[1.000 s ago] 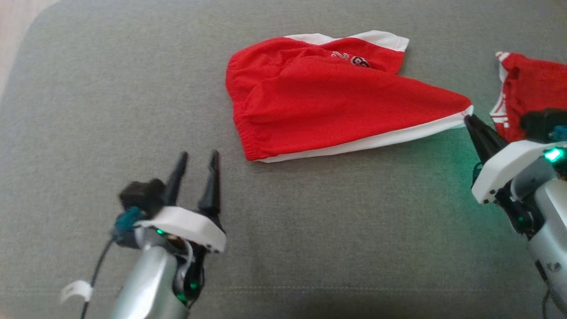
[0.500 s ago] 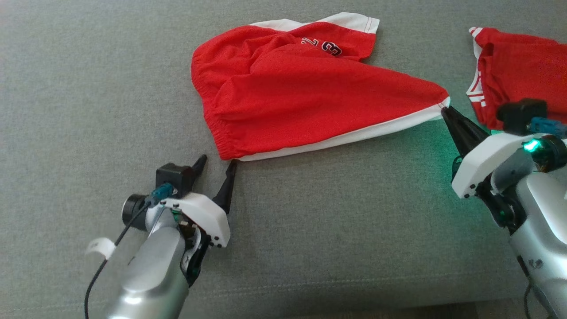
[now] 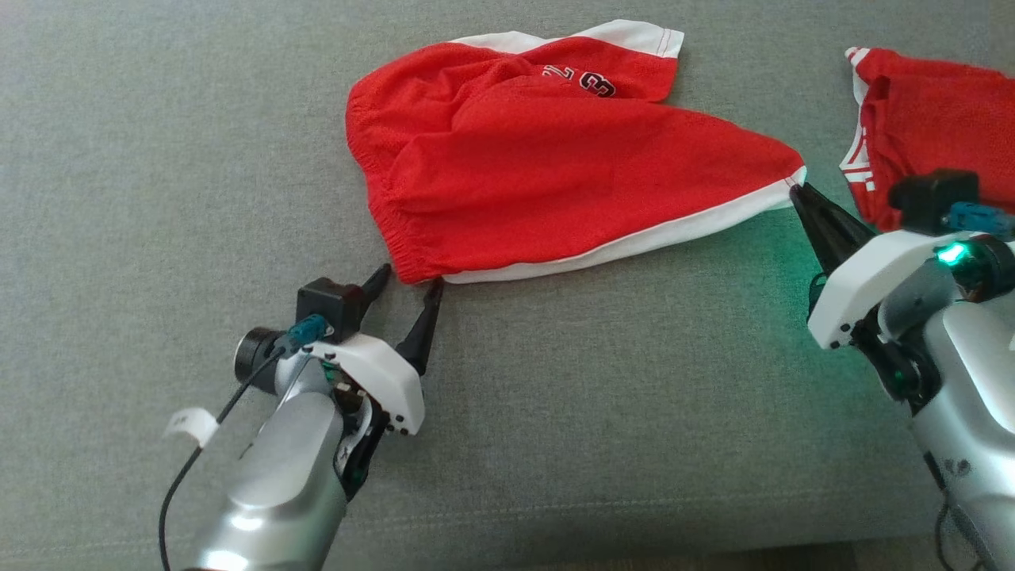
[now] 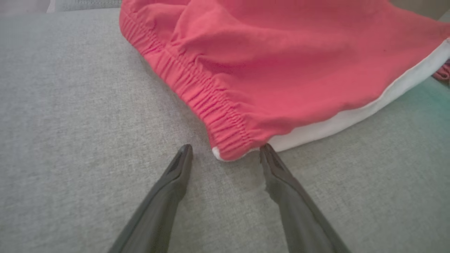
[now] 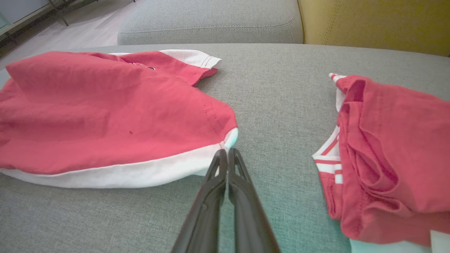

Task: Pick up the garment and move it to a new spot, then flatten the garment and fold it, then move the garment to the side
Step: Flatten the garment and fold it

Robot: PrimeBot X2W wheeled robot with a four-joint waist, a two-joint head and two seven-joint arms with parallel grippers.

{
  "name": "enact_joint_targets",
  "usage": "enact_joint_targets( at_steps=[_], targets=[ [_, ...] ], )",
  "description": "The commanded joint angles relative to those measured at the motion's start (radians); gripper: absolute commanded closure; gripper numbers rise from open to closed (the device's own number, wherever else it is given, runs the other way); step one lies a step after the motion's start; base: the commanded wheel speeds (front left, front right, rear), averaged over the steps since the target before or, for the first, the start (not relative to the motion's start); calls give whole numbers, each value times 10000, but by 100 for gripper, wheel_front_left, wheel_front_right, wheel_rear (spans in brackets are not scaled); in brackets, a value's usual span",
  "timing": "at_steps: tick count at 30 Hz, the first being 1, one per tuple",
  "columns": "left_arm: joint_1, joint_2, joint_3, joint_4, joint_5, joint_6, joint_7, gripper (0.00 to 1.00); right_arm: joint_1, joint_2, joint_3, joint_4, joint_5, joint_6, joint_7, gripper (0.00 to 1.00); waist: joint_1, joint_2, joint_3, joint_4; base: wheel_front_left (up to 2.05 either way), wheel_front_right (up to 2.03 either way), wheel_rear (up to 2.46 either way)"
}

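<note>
The left end effector (image 3: 411, 277) has crept forward in the last half second. Its open fingers now straddle the waistband corner (image 4: 225, 154) at 7 o'clock on the red shorts (image 3: 555, 174). The right end effector (image 3: 797, 190) stays pinched on the hem corner (image 5: 228, 137) at 3 o'clock. The shorts look nearly ready for a flattening stretch. No containers: they lie on the sofa cushion (image 3: 158, 198), toward 12 o'clock.

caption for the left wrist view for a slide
Open left hand straddling the elastic waistband corner of the red shorts on a grey cushion.
</note>
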Motion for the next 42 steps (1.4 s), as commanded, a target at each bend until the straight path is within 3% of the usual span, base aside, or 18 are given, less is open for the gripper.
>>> enact_joint_targets(
  at_steps=[1,2,3,4,10,16,24,29,35,42],
  targets=[
    [-358,115,186,-336,-23,-26,-117,0,-177,-67,24,-330,-84,65,15,100,0,0,1,10,0,0,0],
    [-346,109,155,-377,-44,-44,-117,13,-173,-62,28,-335,-89,65,23,100,0,0,-4,16,0,0,0],
    [-335,103,127,-429,-71,-61,-117,61,-168,-60,32,-338,-94,65,29,100,0,0,-11,23,0,0,0],
    [-308,94,104,-588,-126,-88,-118,100,-156,-64,39,-336,-96,65,33,100,0,0,-28,38,0,0,0],
    [-145,83,101,-868,-225,-127,-119,100,-120,-109,28,-364,-106,65,-5,100,0,0,-151,143,0,0,0],
    [150,115,396,-2002,-572,-150,-119,100,-76,-161,-168,-730,-200,65,-701,100,0,0,-419,388,0,0,0],
    [121,695,226,-3323,-528,-156,-114,100,-295,-4,-541,-1013,-935,65,-1968,100,0,0,-1290,621,0,0,0],
    [34,1170,292,-4378,-749,-157,415,100,-392,91,-1002,-1194,-1759,65,-2446,100,0,0,-1956,665,0,0,0],
    [426,1644,509,-6222,-1041,87,1404,100,-309,199,-1700,-2303,-2465,65,-2191,100,0,0,-2676,504,0,0,0],
    [1094,2146,457,-8654,-1159,423,2715,100,534,114,-2334,-4417,-3259,65,-737,100,0,0,-2977,376,0,0,0]
  ],
)
